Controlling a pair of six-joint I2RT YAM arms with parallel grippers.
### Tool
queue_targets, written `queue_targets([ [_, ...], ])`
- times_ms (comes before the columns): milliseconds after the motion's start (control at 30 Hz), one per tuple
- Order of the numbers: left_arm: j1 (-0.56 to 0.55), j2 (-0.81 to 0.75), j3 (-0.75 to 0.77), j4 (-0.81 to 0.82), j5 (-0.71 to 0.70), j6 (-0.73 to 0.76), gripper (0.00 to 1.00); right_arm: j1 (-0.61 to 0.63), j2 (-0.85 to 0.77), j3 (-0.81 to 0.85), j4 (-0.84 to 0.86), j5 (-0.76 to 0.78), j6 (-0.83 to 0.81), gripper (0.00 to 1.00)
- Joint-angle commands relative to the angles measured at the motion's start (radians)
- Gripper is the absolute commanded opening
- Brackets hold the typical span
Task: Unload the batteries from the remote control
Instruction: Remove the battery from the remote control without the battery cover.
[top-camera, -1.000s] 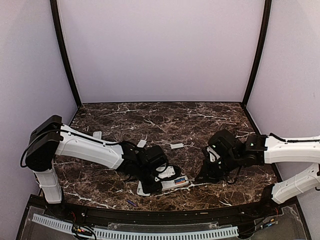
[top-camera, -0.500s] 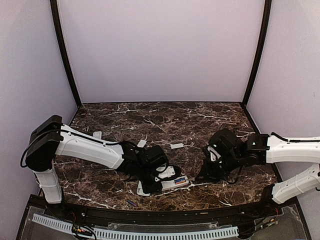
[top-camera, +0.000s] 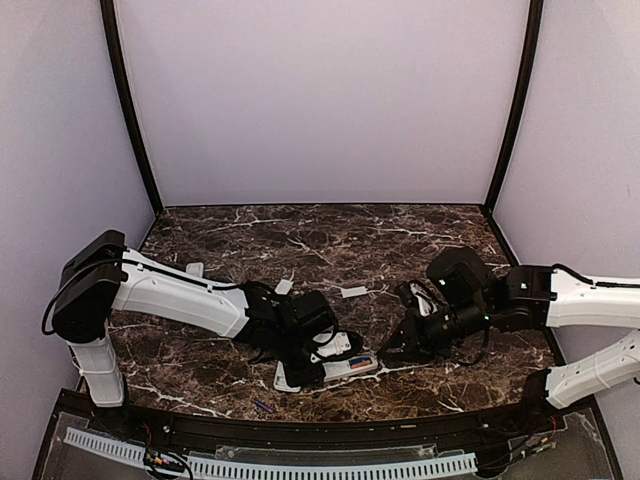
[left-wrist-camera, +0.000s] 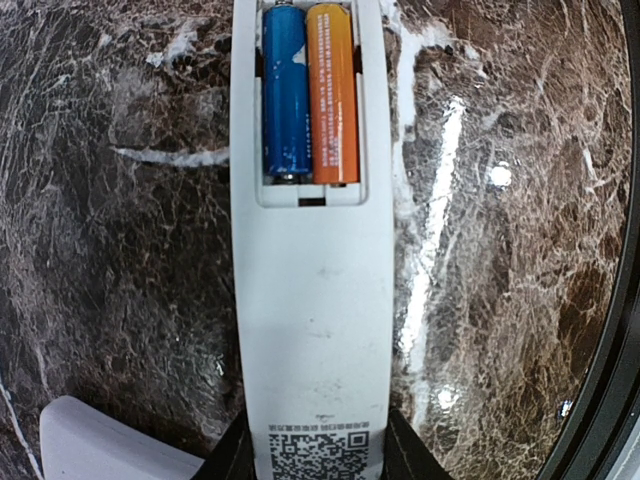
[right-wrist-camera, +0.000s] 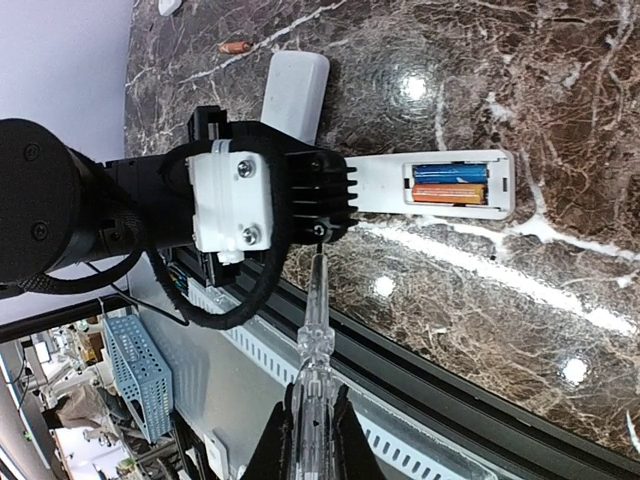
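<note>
While left end effector (left-wrist-camera: 315, 452) clamps the remote (left-wrist-camera: 312, 300), right end effector (right-wrist-camera: 308, 440) pinches a clear tool (right-wrist-camera: 315, 330).

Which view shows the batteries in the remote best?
Left wrist: the batteries, one blue, one orange, lie close up, side by side in the open remote. Right wrist shows them smaller; the top view, only coloured specks.

QR code (left-wrist-camera: 318, 457) low on white remote (left-wrist-camera: 315, 300) back, fine print on orange battery (left-wrist-camera: 332, 95) unreadable
</note>
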Motion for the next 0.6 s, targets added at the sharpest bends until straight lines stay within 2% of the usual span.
queue_targets([
  [0, -0.009, 0.043, 0.002, 0.022, -0.015, 0.012, 0.17, 0.005, -0.018, 0.036, -0.105, 0.08, 0.021, 0.0],
  [167, -0.009, 0.044, 0.004, 0.018, -0.016, 0.013, 0.17, -0.007, -0.016, 0.025, -0.17, 0.127, 0.015, 0.0],
  [567, -0.011, 0.044, 0.003, 0.018, -0.013, 0.015, 0.17, -0.075, 0.035, -0.006, -0.108, 0.069, -0.051, 0.0],
])
